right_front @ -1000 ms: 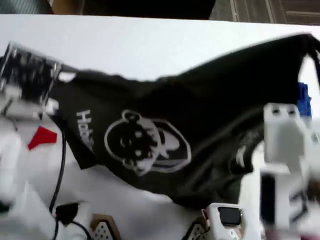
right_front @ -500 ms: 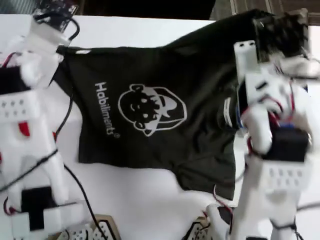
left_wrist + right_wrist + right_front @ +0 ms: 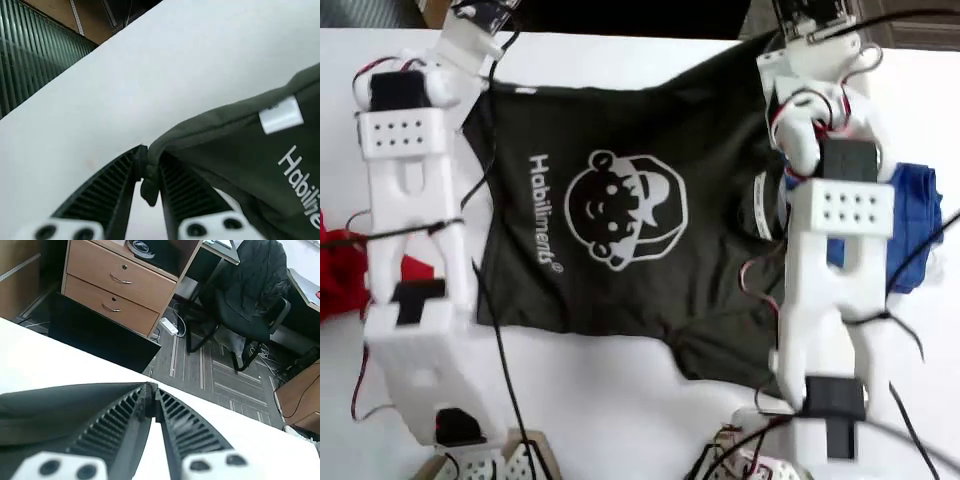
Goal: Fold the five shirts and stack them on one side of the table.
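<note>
A dark shirt (image 3: 620, 230) with a white cartoon face print lies spread on the white table (image 3: 620, 60). My left gripper (image 3: 147, 156) is shut on its far left corner, beside a small white label (image 3: 281, 116); in the high view this gripper (image 3: 486, 82) sits at the shirt's upper left. My right gripper (image 3: 151, 390) is shut on the shirt's (image 3: 60, 405) far right edge, near the table's back edge, and appears in the high view (image 3: 772, 52) at the shirt's upper right.
A blue shirt (image 3: 912, 215) lies bunched at the table's right side, partly under the right arm. A red shirt (image 3: 342, 272) lies at the left edge. Cables trail along both arms. Beyond the table stand a drawer unit (image 3: 115, 287) and an office chair (image 3: 245, 295).
Both arms have swung toward the table's far edge, dragging the dark shirt with them. The shirt has gone from bunched and slanted to stretched out nearly flat.
</note>
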You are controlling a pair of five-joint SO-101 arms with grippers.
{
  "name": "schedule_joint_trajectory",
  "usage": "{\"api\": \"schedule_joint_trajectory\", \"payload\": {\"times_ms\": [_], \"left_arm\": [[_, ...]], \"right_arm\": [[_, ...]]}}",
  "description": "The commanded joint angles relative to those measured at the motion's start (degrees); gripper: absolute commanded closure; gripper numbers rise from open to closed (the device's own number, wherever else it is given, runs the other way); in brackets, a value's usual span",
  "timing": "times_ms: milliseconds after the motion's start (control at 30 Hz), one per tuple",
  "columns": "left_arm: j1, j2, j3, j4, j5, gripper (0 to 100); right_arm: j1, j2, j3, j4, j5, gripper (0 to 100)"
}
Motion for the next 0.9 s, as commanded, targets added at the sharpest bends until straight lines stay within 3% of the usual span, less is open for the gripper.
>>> {"api": "schedule_joint_trajectory", "payload": {"times_ms": [0,133,333,600,867], "left_arm": [[1.0,6.7,-13.9,1.9,0.1,97],[2.5,14.8,-23.5,5.1,0.1,97],[2.7,23.5,-25.7,10.3,-0.1,97],[3.5,24.0,-25.2,26.6,-5.8,97],[1.6,16.0,-16.2,26.9,-6.4,97]], "right_arm": [[0.0,5.8,-8.2,-1.1,0.4,97.6],[0.0,12.6,-15.0,2.3,0.5,97.6],[0.1,20.1,-20.5,11.5,0.6,97.6],[0.2,22.4,-21.1,24.4,0.7,97.6],[-0.3,13.9,-20.9,35.8,0.7,97.6]]}}
